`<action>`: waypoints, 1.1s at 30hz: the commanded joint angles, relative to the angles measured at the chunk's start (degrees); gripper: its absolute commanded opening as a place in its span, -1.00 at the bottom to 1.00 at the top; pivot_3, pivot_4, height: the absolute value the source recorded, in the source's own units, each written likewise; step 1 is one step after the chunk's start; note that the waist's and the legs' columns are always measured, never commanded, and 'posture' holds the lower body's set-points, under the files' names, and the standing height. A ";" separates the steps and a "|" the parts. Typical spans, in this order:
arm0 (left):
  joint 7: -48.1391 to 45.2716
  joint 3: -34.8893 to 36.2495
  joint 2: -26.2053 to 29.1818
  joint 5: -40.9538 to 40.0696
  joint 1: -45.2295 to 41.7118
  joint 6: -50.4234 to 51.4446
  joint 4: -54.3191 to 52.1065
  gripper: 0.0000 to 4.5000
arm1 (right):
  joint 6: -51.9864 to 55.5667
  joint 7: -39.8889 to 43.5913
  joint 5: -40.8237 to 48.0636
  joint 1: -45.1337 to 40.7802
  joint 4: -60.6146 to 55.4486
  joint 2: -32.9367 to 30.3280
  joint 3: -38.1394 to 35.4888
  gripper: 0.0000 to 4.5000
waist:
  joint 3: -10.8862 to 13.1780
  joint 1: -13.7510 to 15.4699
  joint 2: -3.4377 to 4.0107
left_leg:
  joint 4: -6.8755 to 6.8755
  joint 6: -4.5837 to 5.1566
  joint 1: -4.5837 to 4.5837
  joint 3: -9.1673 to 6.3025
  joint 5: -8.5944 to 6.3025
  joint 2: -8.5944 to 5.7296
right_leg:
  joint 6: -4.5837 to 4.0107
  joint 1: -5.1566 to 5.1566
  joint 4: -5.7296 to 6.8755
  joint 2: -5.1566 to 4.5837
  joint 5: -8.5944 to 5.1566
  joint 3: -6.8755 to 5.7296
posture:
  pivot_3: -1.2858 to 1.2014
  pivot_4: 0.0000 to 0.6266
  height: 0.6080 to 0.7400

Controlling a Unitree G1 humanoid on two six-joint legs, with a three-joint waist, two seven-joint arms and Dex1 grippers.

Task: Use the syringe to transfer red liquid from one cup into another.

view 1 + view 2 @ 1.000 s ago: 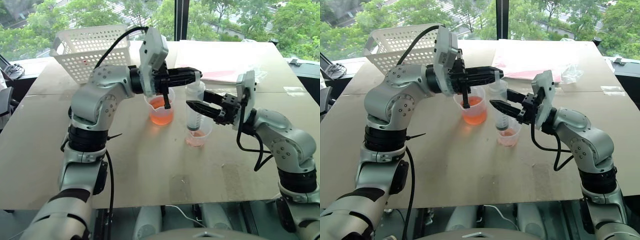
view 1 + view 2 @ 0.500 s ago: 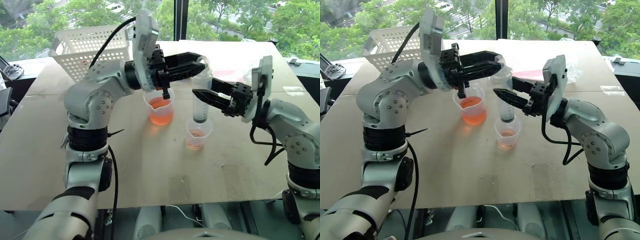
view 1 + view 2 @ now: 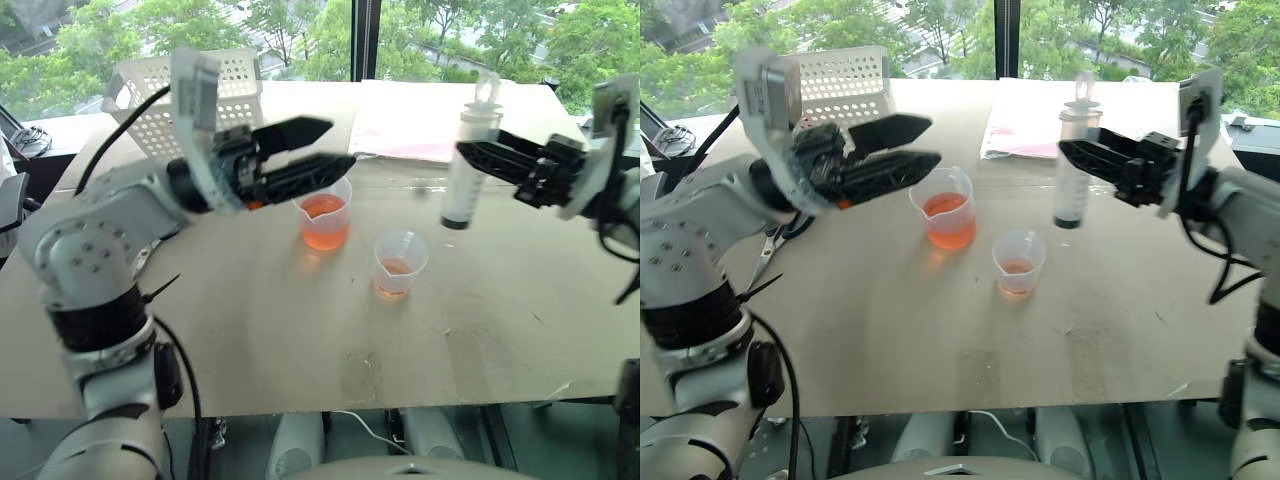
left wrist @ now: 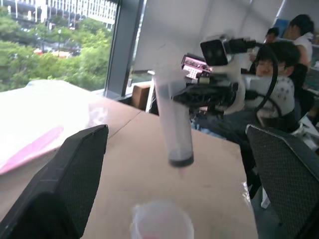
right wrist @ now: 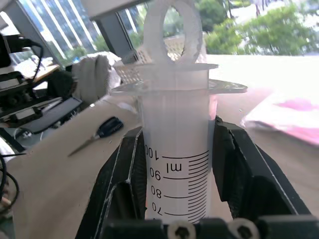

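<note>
On the far left corner of the brown table [image 3: 250,340] stands a white perforated basket [image 3: 160,100]; a pair of scissors [image 3: 775,245] lies on the board below it, partly behind the left arm; nearer the middle, the left gripper [image 3: 325,145] hangs above the table with its two black fingers spread apart and nothing between them, its tips just above the rim of the larger beaker; the larger clear beaker [image 3: 325,215] stands upright with the red liquid [image 3: 323,230] filling its lower part; just to the right of it and a little nearer the robot stands the smaller clear cup [image 3: 400,265], upright, apart from the beaker, with a shallow orange-red layer at its base; behind these two, toward the window, lies a pink and white sheet [image 3: 410,140] on the table; further right, the syringe [image 3: 465,170] hangs upright in the air, tip down, its dark stopper low near the tip and the ring end of the plunger on top; it sits up and to the right of the smaller cup, clear of both vessels; the right gripper [image 5: 177,164] is clamped on the barrel of the syringe just under its flange, one black finger on each side of the printed scale marks; people sit in the room beyond the table [image 4: 279,59].
</note>
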 commanded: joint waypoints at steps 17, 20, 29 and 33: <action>-7.28 -0.26 5.09 13.20 30.42 -19.71 -13.03 1.00 | -9.97 15.74 -36.21 0.23 22.81 2.38 28.89 0.86 | -0.04 0.30 0.00 | 0.02 0.09 0.40 0.09 -0.06 -0.04 | -0.23 0.44 -0.20 0.02 -0.14 0.15 | 0.03 -0.52 1.00; -6.20 0.83 5.82 13.95 31.74 -19.85 -13.15 1.00 | -13.48 20.48 -35.35 3.99 18.38 0.42 23.91 0.97 | -0.04 0.22 0.00 | -0.06 0.09 0.41 0.04 -0.06 -0.01 | -0.04 0.42 -0.20 0.03 -0.04 0.10 | 0.03 -0.52 1.00; -3.52 10.57 5.10 12.77 39.42 -21.34 -11.39 1.00 | -35.37 37.14 -34.07 35.83 -8.42 -2.58 -3.52 0.97 | -0.04 0.29 0.03 | -0.08 0.08 0.48 0.00 -0.07 0.06 | 0.20 0.49 -0.19 0.04 -0.22 0.03 | 0.03 -0.52 1.00; -3.12 14.36 4.40 14.23 46.30 -21.96 -10.71 1.00 | -43.92 42.69 -37.41 51.64 -12.99 0.23 -14.82 0.97 | -0.05 0.38 0.02 | -0.05 0.07 0.61 0.00 -0.08 0.07 | 0.10 0.64 -0.20 0.02 -0.37 0.00 | 0.03 -0.52 1.00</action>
